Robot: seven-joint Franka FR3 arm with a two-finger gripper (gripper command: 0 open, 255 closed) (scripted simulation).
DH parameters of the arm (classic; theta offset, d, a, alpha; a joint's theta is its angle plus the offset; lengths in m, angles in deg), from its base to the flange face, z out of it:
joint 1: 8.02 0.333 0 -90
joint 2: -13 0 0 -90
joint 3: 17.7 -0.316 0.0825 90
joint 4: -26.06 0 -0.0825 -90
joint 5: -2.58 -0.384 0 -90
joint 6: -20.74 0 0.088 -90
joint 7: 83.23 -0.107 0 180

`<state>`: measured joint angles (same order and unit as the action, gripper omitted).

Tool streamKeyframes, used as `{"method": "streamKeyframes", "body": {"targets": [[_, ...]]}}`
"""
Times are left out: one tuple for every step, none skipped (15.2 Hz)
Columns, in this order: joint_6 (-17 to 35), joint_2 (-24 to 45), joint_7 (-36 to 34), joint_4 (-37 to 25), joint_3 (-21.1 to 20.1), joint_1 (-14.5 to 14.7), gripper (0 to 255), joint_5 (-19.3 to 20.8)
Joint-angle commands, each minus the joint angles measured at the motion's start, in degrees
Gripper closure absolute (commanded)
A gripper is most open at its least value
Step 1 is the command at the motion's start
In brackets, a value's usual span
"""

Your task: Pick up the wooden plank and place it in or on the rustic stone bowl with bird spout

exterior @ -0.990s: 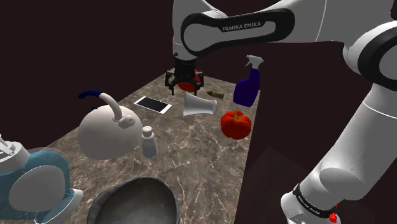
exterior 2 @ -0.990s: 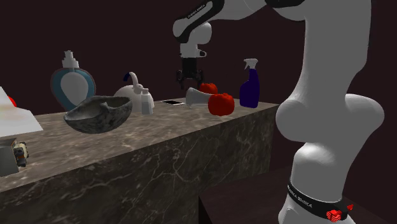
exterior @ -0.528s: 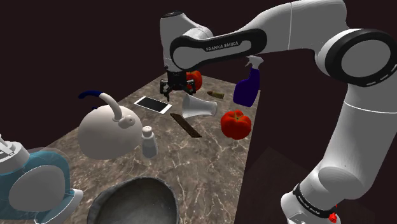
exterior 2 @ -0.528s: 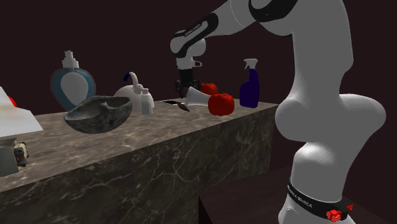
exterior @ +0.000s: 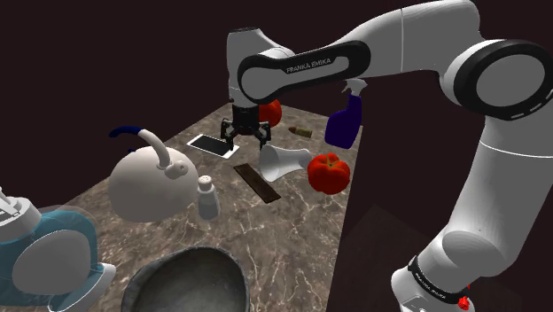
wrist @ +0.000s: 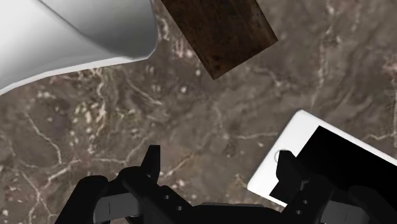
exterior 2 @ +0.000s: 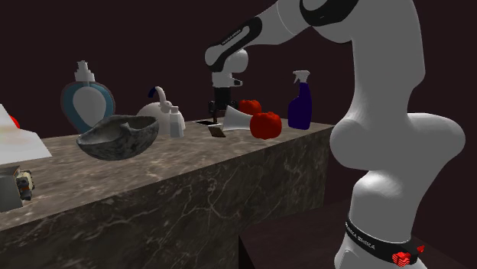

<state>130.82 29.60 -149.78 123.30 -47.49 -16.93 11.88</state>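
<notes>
The wooden plank [exterior: 257, 182] is a dark brown strip lying flat on the marble counter, between the white phone [exterior: 213, 145] and a tipped white cup [exterior: 284, 161]. In the wrist view its end [wrist: 219, 28] lies ahead of my gripper [wrist: 219, 172], beside the cup [wrist: 70, 35]. My gripper [exterior: 245, 133] hangs open just above the counter, next to the phone [wrist: 324, 162], holding nothing. The grey stone bowl [exterior: 186, 282] sits at the near end of the counter, and in the second exterior view the bowl [exterior 2: 118, 136] is far left of my gripper [exterior 2: 218, 103].
A white kettle [exterior: 151, 182] and a small shaker [exterior: 207, 197] stand between plank and bowl. A red tomato [exterior: 328, 173], a blue spray bottle [exterior: 344, 120] and another red fruit [exterior: 270, 111] stand near the counter's far end. The counter edge [exterior: 341, 230] drops off on the shoulder view's right.
My gripper has moved over beside the phone and come down toward the counter. The plank, unseen a second ago, now shows beside the white cup, which has shifted a little nearer.
</notes>
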Motion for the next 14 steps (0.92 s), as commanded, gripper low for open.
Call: {"method": "streamKeyframes", "body": {"targets": [[0.0,0.0,0.0,0.0,0.0,0.0,0,0.0],[0.0,0.0,0.0,0.0,0.0,0.0,0,0.0],[0.0,0.0,0.0,0.0,0.0,0.0,0,0.0],[0.0,0.0,0.0,0.0,0.0,0.0,255,0.0],[0.0,0.0,0.0,0.0,0.0,0.0,255,0.0],[0.0,0.0,0.0,0.0,0.0,0.0,255,0.0],[0.0,0.0,0.0,0.0,0.0,0.0,255,0.0],[0.0,0.0,0.0,0.0,0.0,0.0,255,0.0],[0.0,0.0,0.0,0.0,0.0,0.0,255,0.0],[0.0,0.0,0.0,0.0,0.0,0.0,255,0.0],[0.0,0.0,0.0,0.0,0.0,0.0,255,0.0],[0.0,0.0,0.0,0.0,0.0,0.0,255,0.0],[0.0,0.0,0.0,0.0,0.0,0.0,255,0.0],[0.0,0.0,0.0,0.0,0.0,0.0,0,0.0]]}}
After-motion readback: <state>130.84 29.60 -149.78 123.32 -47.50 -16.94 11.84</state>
